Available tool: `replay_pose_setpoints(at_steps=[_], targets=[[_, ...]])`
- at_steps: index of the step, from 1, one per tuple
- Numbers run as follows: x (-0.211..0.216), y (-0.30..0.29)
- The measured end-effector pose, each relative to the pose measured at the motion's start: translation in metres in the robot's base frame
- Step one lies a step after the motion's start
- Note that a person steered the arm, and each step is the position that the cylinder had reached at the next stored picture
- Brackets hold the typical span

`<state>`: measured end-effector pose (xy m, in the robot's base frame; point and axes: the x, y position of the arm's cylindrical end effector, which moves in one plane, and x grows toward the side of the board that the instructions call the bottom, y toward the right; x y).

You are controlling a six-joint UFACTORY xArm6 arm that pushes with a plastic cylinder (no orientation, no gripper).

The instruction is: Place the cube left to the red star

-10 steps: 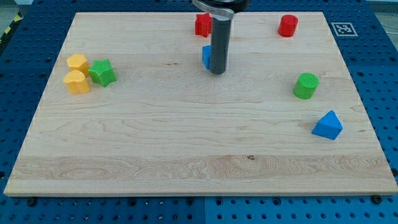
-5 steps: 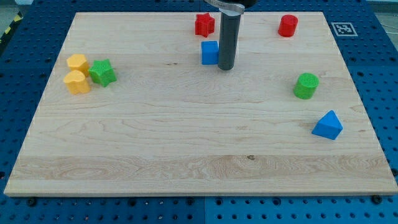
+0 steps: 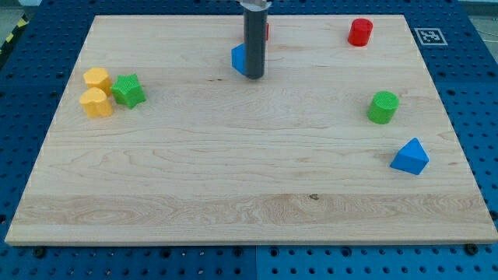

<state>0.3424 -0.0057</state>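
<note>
The blue cube [image 3: 238,59] sits near the view's top centre, mostly hidden behind my rod. My tip [image 3: 255,77] touches the cube's right side. The red star [image 3: 266,31] lies just above and right of the cube; only a sliver of it shows past the rod. The cube is below and left of the star, close to it.
A red cylinder [image 3: 359,33] stands at the top right. A green cylinder [image 3: 382,107] and a blue triangular block [image 3: 410,157] are at the right. Two yellow blocks [image 3: 97,92] and a green star [image 3: 128,90] cluster at the left. The wooden board's edge [image 3: 249,241] runs along the bottom.
My rod swung to the cube's right side, then moved left and up, pushing the blue cube left and slightly up. The rod now covers most of the red star.
</note>
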Motion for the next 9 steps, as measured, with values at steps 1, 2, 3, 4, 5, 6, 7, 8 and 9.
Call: replay_pose_setpoints(at_steps=[1,2,3,4,5,6,7,8,9], targets=[[-0.011,-0.019],[-0.022,-0.031],[-0.035,-0.033],[-0.039,-0.033],[-0.039,-0.032],[-0.039,-0.027],[-0.039,-0.009],[-0.039,-0.006],[-0.039,-0.006]])
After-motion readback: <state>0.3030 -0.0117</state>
